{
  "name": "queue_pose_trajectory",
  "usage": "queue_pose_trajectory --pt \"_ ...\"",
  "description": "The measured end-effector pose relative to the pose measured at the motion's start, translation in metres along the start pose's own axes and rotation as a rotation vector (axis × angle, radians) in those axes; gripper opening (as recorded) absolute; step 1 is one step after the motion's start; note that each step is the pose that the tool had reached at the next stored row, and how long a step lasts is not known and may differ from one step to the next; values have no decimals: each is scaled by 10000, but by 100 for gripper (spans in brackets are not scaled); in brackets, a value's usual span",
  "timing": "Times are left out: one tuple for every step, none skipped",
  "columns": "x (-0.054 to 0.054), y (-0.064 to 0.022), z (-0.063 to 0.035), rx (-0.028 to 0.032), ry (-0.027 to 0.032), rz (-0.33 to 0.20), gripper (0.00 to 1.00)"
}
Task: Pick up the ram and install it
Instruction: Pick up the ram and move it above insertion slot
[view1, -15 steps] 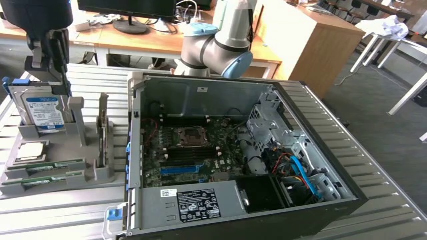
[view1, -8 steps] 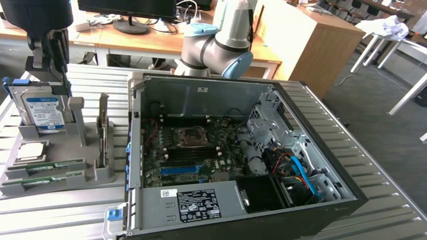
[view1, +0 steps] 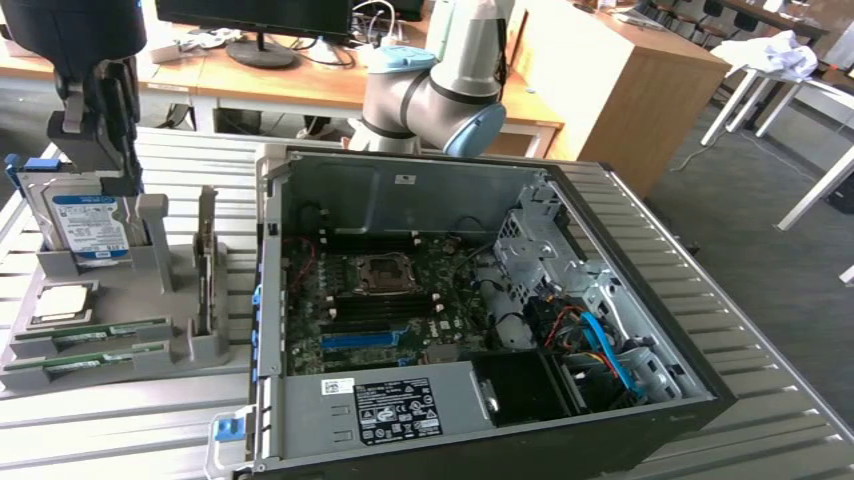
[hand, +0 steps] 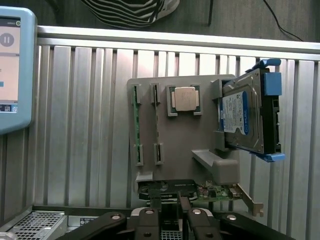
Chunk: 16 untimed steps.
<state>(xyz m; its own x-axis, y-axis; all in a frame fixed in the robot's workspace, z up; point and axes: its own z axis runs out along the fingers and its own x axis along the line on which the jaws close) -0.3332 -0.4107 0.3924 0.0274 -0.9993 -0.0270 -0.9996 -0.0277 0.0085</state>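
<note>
Pincer (hand: 170, 202) fingers (hand: 156, 204) sit right up against the wrist cam. There's a visible gap between them with nothing in it, so I'd call it open and empty-handed. Just past the tips, an expansion card (hand: 205, 192) stands on edge in the gray parts holder (hand: 180, 145).

The ram is two matching sticks, one ram stick (hand: 135, 125) and the second ram stick (hand: 157, 125). They're slotted side by side in that same holder, well apart from the pincer, with the card between. Neither is being touched.

From the exterior view, the pincer hangs over the blue-labelled hard drive (view1: 87, 225) at the holder's far end. The ram lies at the near end, past the processor chip (view1: 64, 300). The open PC case (view1: 694, 350) is off to the exterior view's right, motherboard (view1: 387, 300) exposed.
</note>
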Motion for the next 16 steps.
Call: queue_pose_trajectory --pt "0 0 0 -1 0 0 29" --pt "0 0 0 0 0 0 29" --pt "0 0 0 0 0 0 36" --pt "1 0 0 0 0 0 36" --pt "0 0 0 0 0 0 36" --pt "0 0 0 0 0 0 36" --pt "1 0 0 0 0 0 36" --pt "1 0 0 0 0 7 36" --pt "1 1 2 0 0 42 36" --pt "1 1 4 2 2 118 36" --pt "1 0 8 6 3 239 36" --pt "1 0 11 10 6 387 36" --pt "1 1 14 13 6 528 36" --pt "1 2 16 15 7 661 36" --pt "1 3 18 18 6 769 36" --pt "1 3 20 22 5 868 36"
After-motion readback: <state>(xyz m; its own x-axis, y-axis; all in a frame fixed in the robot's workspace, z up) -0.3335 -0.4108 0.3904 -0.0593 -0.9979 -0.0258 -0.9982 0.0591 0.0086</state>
